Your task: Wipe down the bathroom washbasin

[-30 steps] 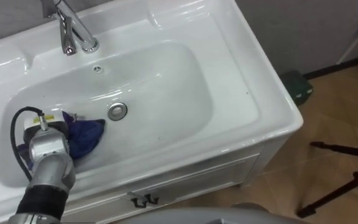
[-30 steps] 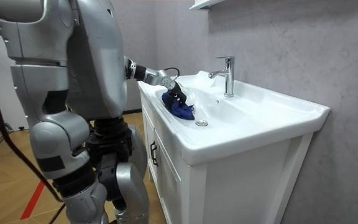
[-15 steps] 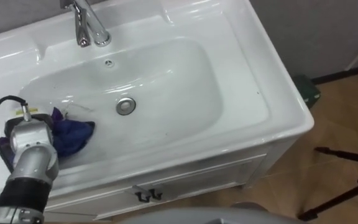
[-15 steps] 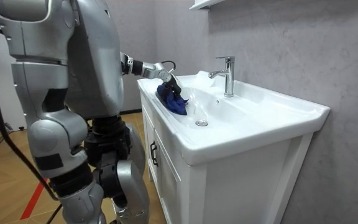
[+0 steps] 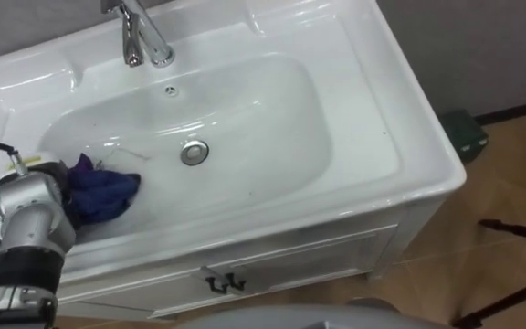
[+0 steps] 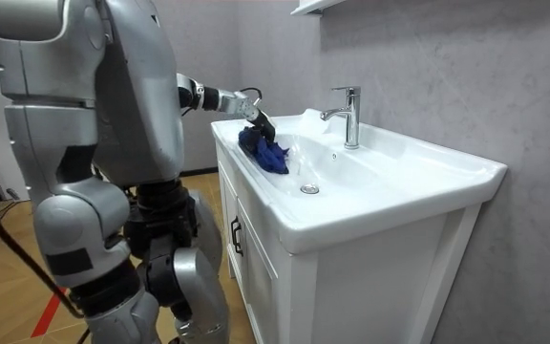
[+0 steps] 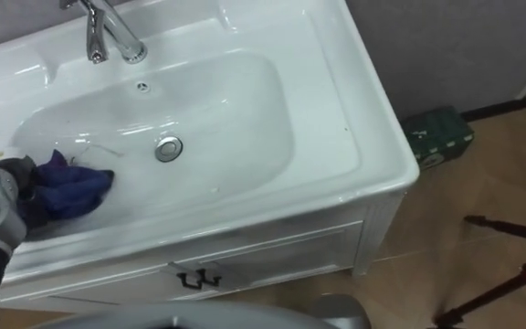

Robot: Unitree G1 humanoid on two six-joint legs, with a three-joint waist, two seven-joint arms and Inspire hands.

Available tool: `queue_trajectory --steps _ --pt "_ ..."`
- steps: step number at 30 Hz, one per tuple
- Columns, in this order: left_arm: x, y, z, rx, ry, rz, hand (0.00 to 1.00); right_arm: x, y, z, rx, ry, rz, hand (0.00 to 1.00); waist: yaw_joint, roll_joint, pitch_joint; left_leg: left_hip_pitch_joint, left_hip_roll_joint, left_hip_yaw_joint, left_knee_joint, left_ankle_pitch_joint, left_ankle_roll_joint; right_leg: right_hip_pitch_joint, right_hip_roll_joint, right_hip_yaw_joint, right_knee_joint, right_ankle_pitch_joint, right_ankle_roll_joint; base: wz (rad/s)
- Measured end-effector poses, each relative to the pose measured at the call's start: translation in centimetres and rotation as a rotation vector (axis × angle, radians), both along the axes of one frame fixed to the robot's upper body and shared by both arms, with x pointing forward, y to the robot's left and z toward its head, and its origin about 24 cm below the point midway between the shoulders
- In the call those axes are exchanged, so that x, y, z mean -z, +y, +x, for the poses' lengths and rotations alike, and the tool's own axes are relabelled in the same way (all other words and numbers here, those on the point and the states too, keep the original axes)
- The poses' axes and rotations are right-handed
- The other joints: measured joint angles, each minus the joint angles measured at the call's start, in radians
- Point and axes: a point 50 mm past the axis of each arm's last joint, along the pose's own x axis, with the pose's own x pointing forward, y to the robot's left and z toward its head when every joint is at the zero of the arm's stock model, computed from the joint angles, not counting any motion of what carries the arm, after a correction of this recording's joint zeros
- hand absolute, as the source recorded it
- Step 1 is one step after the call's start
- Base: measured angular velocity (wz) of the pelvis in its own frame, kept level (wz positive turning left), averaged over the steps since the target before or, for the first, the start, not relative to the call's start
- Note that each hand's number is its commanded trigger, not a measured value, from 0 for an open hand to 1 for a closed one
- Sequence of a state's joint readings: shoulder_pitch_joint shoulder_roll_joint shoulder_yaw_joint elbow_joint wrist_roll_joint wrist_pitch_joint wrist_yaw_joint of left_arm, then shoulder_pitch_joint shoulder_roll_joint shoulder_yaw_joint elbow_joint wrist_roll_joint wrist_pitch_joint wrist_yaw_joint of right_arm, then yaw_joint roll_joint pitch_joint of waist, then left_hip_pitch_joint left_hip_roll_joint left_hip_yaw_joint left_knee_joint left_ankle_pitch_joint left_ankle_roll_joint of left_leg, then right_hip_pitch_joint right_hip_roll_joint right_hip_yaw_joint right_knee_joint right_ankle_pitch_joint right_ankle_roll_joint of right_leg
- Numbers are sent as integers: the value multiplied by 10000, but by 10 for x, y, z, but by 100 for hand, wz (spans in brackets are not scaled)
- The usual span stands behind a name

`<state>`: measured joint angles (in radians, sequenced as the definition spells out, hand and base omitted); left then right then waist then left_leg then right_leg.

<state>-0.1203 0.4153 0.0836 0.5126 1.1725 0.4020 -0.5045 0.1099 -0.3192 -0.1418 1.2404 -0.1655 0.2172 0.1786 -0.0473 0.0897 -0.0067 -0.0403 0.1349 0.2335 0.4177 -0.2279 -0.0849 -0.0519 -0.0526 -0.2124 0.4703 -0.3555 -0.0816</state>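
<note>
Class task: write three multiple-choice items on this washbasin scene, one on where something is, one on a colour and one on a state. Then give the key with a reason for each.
1. Where in the basin is the cloth?
A. at its left end, left of the drain
B. right over the drain
C. on the rim at the right end

2. What colour is the cloth?
A. white
B. dark blue
C. yellow

3. How does the cloth lie?
A. spread out flat
B. folded in a neat square
C. bunched up in the left hand

Key:
1 A, because the drain lies bare to the right of the cloth.
2 B, because it shows dark blue against the white basin.
3 C, because it is a crumpled wad at the hand.
</note>
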Motion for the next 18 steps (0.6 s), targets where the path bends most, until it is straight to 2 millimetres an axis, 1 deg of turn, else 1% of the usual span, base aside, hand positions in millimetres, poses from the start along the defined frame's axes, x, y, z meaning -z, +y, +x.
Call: queue_trajectory --steps 1,2,3,4,5,6,8,10,11,13,15,16,17,18 --pt "-3 1 3 -29 -230 -64 100 0 -1 -1 4 3 -16 0 4 -77 -19 -69 4 -2 -11 1 1 -46 2 -14 36 0 -1 9" --pt "-5 2 7 -106 -480 -194 100 0 -1 -5 27 49 -12 0 13 -173 -20 -87 6 4 -9 0 -1 -85 -1 -16 95 -1 -2 9" --pt "-5 3 8 -164 -586 -258 100 0 -1 -6 29 86 -8 0 13 -221 -21 -90 9 6 -6 0 -1 -131 -2 -12 109 -2 -5 0" --pt "-5 3 10 -222 -791 -296 100 0 0 -8 70 106 4 0 5 -293 -42 -178 31 6 77 -3 -3 -203 -1 2 143 -5 -6 0" --pt "-5 3 12 -183 -928 -282 100 0 0 -8 65 125 8 0 -47 -355 -20 -341 73 6 288 -5 -2 -280 3 -4 173 -2 -10 0" --pt "-6 3 14 -160 -1021 -273 100 0 0 -9 72 141 15 0 -65 -398 -20 -415 83 7 364 -6 0 -352 -1 5 219 0 -13 0" --pt "-7 2 22 -85 -1278 -244 100 1 1 -9 94 146 -32 0 -114 -526 48 -661 136 19 631 -22 26 -556 5 44 364 23 -41 -4" --pt "-7 0 27 0 -1404 -197 100 1 1 -10 35 217 -154 0 -209 -559 57 -833 180 40 797 -30 37 -668 32 63 390 49 -33 0" --pt "-6 -1 29 48 -1524 -164 100 1 2 -10 -160 310 -174 0 -302 -576 75 -994 217 53 979 -36 45 -752 32 70 459 57 -29 0" --pt "-5 -3 33 56 -1804 -299 100 2 4 -10 -333 374 -155 0 -333 -580 80 -1273 294 60 1280 -79 92 -996 37 78 610 64 -43 -2" --pt "-8 -7 40 234 -2113 -228 100 3 7 -6 -438 313 -106 0 -353 -598 101 -1650 336 52 1572 -101 128 -1366 -1 78 868 62 -50 -2" --pt "-10 -9 45 332 -2321 -170 100 4 9 -1 -488 251 -65 0 -354 -620 153 -1870 361 52 1755 -119 155 -1571 -30 81 1065 58 -65 -4" --pt "-11 -10 50 316 -2555 -240 100 5 10 3 -654 290 -73 0 -387 -649 238 -2007 361 48 1869 -137 183 -1746 -71 91 1240 55 -86 -5" --pt "-11 -11 51 317 -2656 -264 100 5 11 6 -740 274 -83 0 -407 -659 261 -2072 363 45 1921 -151 207 -1806 -87 87 1314 52 -91 0"
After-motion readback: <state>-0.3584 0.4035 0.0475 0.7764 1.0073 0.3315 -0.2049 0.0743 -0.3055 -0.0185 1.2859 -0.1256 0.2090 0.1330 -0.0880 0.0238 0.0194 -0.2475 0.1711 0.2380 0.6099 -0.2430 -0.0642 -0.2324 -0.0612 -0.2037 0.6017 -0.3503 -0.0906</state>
